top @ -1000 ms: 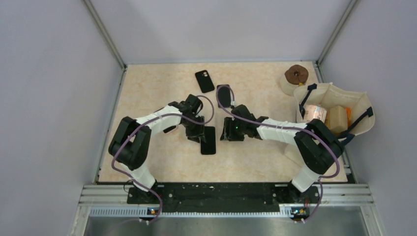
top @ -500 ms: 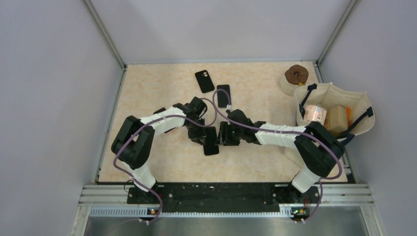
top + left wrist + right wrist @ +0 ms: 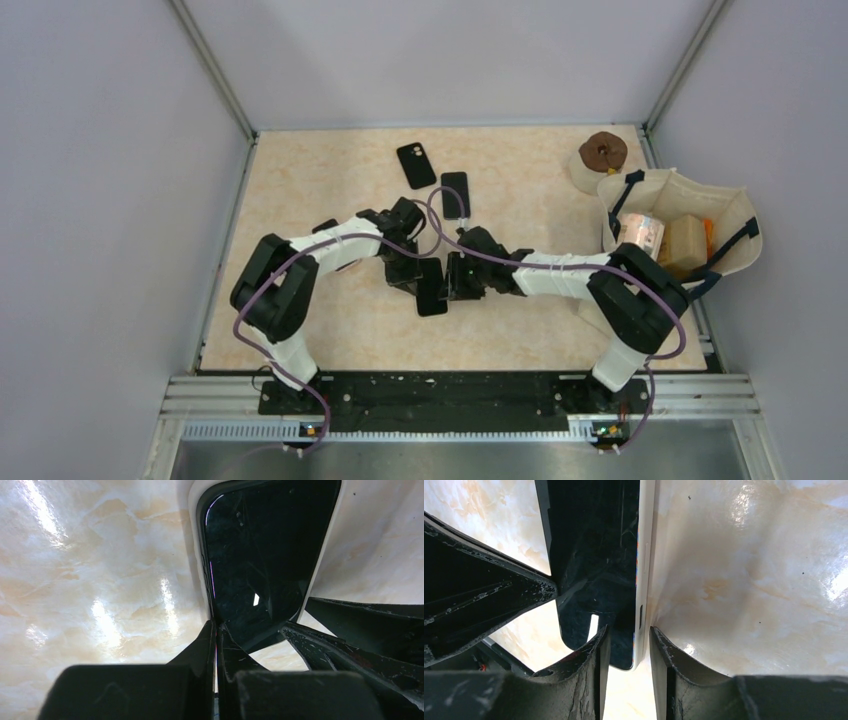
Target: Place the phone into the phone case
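Note:
The phone (image 3: 430, 290), black and lying in a white case, is between both grippers at the middle of the table. My left gripper (image 3: 412, 280) is shut on its left edge; in the left wrist view the jaws (image 3: 216, 630) press on the rim of the phone (image 3: 260, 555). My right gripper (image 3: 452, 282) is part open astride the opposite side; in the right wrist view its fingers (image 3: 626, 645) stand apart, one over the screen and one beside the white side of the case (image 3: 594, 555). The black phone case (image 3: 416, 165) lies flat farther back, apart from both grippers.
A second black phone-shaped slab (image 3: 455, 195) lies behind the grippers. A cream tote bag (image 3: 730, 215) holding several items stands at the right edge, with a brown roll (image 3: 603, 152) behind it. Grey walls enclose the table.
The right gripper has moved left and reached the phone's right side. The left gripper and phone have shifted slightly right and nearer.

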Robot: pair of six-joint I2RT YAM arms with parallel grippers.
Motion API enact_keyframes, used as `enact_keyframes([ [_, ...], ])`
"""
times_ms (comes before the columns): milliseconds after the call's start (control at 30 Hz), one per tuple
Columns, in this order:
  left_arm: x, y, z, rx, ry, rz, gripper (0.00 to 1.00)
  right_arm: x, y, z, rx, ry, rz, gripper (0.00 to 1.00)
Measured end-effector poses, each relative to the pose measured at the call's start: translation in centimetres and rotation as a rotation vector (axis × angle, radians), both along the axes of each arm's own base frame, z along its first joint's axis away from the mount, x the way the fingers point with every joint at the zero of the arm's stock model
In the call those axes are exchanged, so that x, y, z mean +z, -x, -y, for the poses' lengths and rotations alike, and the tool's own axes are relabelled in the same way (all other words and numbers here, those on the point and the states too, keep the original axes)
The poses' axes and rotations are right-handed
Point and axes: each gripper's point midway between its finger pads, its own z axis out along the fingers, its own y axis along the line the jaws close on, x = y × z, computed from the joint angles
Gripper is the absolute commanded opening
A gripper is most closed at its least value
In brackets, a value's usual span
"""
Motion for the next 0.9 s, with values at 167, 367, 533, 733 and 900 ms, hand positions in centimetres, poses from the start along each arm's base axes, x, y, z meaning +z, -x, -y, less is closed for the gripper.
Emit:
enact_keyframes([
  [167, -0.7, 0.2, 0.1, 0.025, -0.034, -0.011, 0.00, 0.0, 0.0, 0.0, -0.001, 0.006, 0.007, 0.34],
  [367, -0.9, 0.3, 0.1, 0.060, -0.054, -0.014, 0.00, -0.1, 0.0, -0.1, -0.001, 0.014, 0.017, 0.35],
  [533, -1.1, 0.4, 0.0, 0.075, -0.092, 0.005, 0.00, 0.0, -0.1, -0.1, 0.004, 0.035, 0.038, 0.38],
  [733, -1.3, 0.6, 0.0, 0.089, -0.154, 0.060, 0.00, 0.1, -0.6, 0.4, 0.004, 0.088, 0.067, 0.41],
  [900, -0.8, 0.3, 0.1, 0.085, -0.168, 0.113, 0.05, 0.2, -1.2, 1.3, -0.007, 0.108, 0.069, 0.42],
])
